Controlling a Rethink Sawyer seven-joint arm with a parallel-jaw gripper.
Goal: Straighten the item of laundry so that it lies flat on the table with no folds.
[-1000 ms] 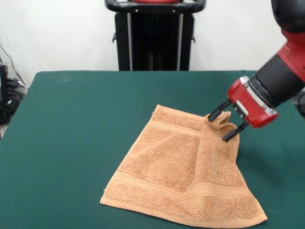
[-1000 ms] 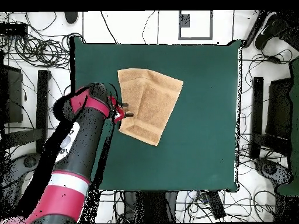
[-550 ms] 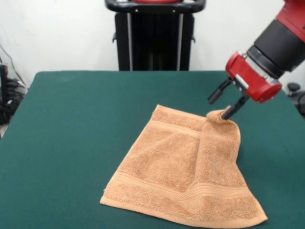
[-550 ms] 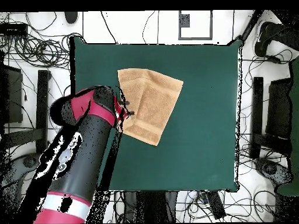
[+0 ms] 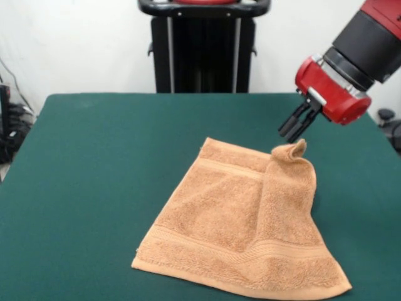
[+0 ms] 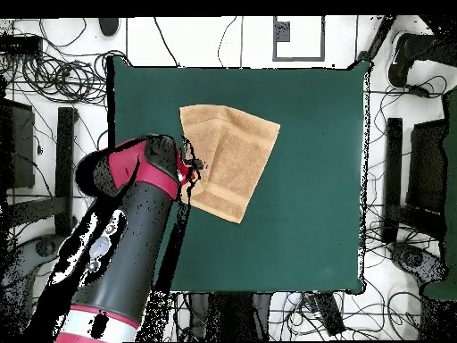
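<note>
Front view: the red-and-black gripper [image 5: 294, 125] is hanging in the air just above the peaked corner of the light orange-tan terry-cloth towel [image 5: 241, 219], its two dark fingers [image 5: 302, 119] drawn together and holding nothing; there is a clear gap between fingertips and cloth. The towel is lying on the dark green felt-covered table [image 5: 94, 175], right of centre, mostly spread, but a strip along its right side is doubled over onto the body, with a crease running down from the raised corner toward the woven band near the front edge. Judgement: the unfolding step is in hand and unfinished, since that flap is lying on top. Overhead view: the gripper [image 6: 190, 166] is sitting over the towel's [image 6: 230, 156] left edge, partly masked by the bulky red arm [image 6: 129, 232]; the towel is lying near the middle of the table [image 6: 303, 205], one edge showing a narrow doubled strip. Judgement: the next move calls for opening the fingers, descending onto the peaked corner, pinching only the upper layer, and drawing it outward away from the towel's body until the flap is lying flat
</note>
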